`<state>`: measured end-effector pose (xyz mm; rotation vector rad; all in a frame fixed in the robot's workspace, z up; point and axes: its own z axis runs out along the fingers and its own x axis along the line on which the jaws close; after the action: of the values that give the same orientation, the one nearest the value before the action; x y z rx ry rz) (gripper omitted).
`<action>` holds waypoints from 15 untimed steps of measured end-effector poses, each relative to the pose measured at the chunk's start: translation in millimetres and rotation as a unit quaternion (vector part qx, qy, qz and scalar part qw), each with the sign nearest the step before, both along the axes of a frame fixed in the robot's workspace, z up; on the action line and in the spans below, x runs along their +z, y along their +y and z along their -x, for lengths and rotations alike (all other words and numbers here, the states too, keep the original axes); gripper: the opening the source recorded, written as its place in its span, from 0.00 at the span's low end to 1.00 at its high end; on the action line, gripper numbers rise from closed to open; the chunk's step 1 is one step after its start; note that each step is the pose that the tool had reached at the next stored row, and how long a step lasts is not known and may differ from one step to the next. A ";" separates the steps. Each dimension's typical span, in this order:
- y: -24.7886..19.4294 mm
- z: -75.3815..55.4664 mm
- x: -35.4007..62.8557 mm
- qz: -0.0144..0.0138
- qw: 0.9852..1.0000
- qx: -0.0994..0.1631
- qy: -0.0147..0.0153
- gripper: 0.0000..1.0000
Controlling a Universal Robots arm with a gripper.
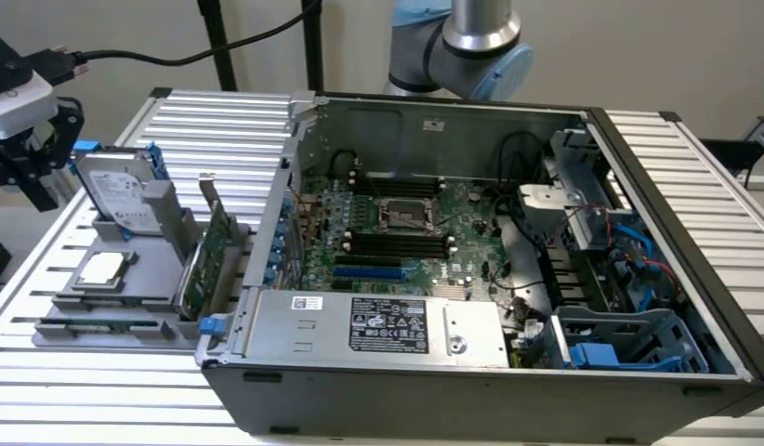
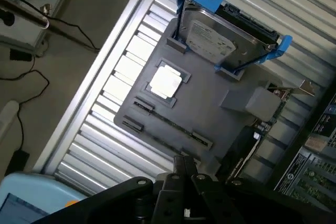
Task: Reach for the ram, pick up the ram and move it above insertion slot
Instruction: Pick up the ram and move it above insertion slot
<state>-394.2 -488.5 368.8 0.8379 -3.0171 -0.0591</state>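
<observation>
The ram [image 1: 97,326] is a thin green stick lying flat in the front groove of a grey parts holder [image 1: 147,307], at the exterior view's left. From the wrist it shows as a dark narrow strip [image 2: 173,125] across the holder [image 2: 210,103]. My gripper [image 1: 37,181] hangs above and behind the holder, well apart from the ram. In the wrist view its black fingertips [image 2: 184,162] meet with nothing between them. The black memory slots [image 1: 395,243] lie on the motherboard inside the open computer case [image 1: 481,372].
On the holder stand a hard drive in a blue bracket [image 1: 119,190], a silver processor chip [image 1: 99,269] and a larger green expansion card on edge [image 1: 212,265]. The ribbed metal table [image 1: 59,381] carries everything. The arm's base [image 1: 475,46] rises behind the case.
</observation>
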 end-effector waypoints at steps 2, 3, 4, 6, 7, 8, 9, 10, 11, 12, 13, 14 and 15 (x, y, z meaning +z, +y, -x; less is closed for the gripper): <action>0.0 0.0 0.0 0.000 1.000 0.018 0.000 0.11; 0.0 0.0 0.0 0.000 1.000 0.027 0.000 0.11; 0.0 0.0 0.0 0.000 0.999 0.036 0.000 0.11; 0.0 0.0 -0.1 0.000 0.999 0.054 0.000 0.11; 0.0 0.0 0.0 0.000 0.998 0.064 0.000 0.11; 0.0 0.0 -0.1 0.000 0.997 0.073 0.000 0.11; 0.0 0.0 -0.1 0.000 0.997 0.082 0.000 0.11; 0.0 0.0 -0.1 0.000 0.996 0.091 0.000 0.11; 0.0 0.0 -0.1 0.000 0.995 0.100 0.000 0.11; 0.0 0.0 -0.1 0.000 0.994 0.108 0.000 0.11; 0.0 0.0 -0.1 0.000 0.993 0.118 0.000 0.11; 0.0 0.0 -0.1 0.000 0.992 0.126 0.000 0.11; 0.0 0.0 -0.1 0.000 0.991 0.136 0.000 0.11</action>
<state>-394.2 -488.5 368.6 1.2387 -2.8703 -0.0563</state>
